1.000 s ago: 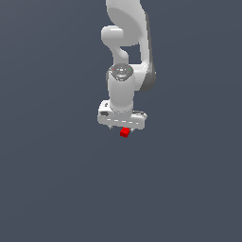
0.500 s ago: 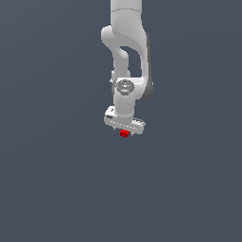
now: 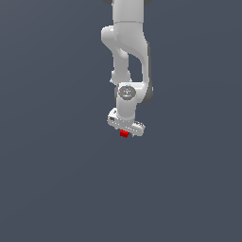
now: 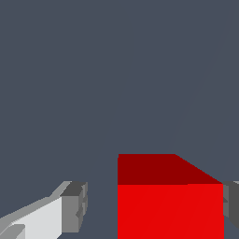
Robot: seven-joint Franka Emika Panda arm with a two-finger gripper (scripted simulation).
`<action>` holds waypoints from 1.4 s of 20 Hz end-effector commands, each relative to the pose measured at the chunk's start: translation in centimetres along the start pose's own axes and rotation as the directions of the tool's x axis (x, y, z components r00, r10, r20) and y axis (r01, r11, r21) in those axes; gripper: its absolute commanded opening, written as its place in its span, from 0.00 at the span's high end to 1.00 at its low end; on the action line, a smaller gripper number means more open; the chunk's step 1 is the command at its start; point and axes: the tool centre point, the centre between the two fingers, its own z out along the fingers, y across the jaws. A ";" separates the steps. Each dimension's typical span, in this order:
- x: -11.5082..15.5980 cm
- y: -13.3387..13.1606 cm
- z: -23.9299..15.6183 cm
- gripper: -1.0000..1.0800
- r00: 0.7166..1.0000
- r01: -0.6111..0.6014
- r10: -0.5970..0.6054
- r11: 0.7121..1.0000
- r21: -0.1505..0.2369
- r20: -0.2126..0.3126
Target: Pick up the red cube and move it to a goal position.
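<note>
Red cube (image 3: 124, 133) sits right under the white tool (image 3: 125, 131), tucked between its fingers at the lower end of the arm (image 3: 128, 52). Exterior view: only a small red patch shows below the tool's crossbar, rest is hidden by the tool body. Arm hangs down from the top edge, wrist pointing roughly straight down, tool bar slightly tilted.

Wrist view: cube (image 4: 170, 200) fills the space toward one finger (image 4: 232, 205), which is touching or nearly touching its side face. The other finger (image 4: 74, 205), grey pad on a white link, stands clearly apart from the cube with a visible gap of background between them. So the tool is not clamped on the cube from both sides here; jaws are parted wider than the cube.

Surroundings: uniform dark slate-grey everywhere in both views, no visible edge, horizon, wall line or texture. Can't tell where the desk (image 3: 56, 189) surface ends or whether the cube rests on it or hangs above it; no shadow under it shows.
</note>
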 end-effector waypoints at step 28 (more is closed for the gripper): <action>1.5 -0.6 -3.9 1.00 1.000 0.004 -0.004 1.000 0.001 -0.001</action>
